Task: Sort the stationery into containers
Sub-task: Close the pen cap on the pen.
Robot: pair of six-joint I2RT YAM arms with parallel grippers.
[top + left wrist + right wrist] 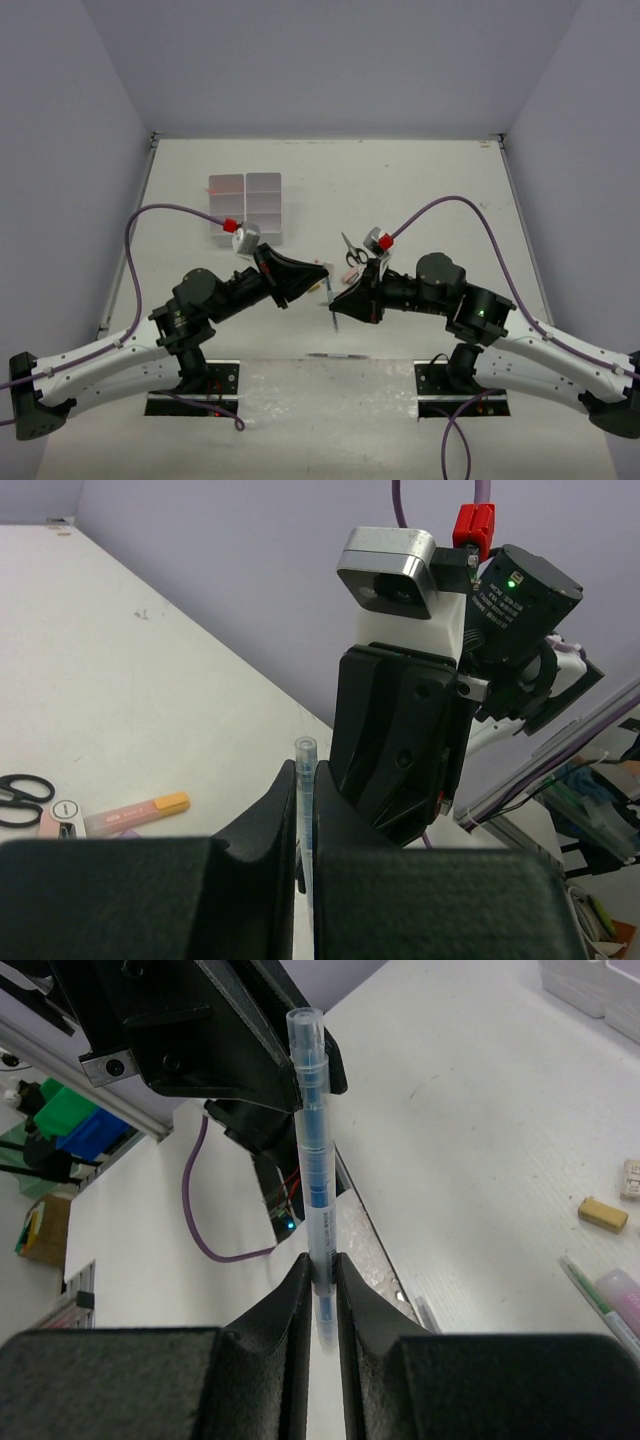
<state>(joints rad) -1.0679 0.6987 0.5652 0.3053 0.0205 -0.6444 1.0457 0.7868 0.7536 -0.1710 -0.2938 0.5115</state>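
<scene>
Two robot arms meet mid-table over a blue pen (315, 1160), held up off the table. The right gripper (320, 1280) is clamped on it. The left gripper (305, 820) is shut beside it, so only the right one holds it, likely a handover. If both grip it and pull, the thin pen could bend or flick loose. If one lets go before the other grips firmly, it drops. The gripper bodies sit very close and could knock together. Just beyond them lie scissors (355, 255), a pink-orange marker (135, 813), a green pen (590, 1295) and a small eraser (603, 1213). The tray (245, 175) stands far left, well apart, nearer the left arm, with the scissors right of that path
</scene>
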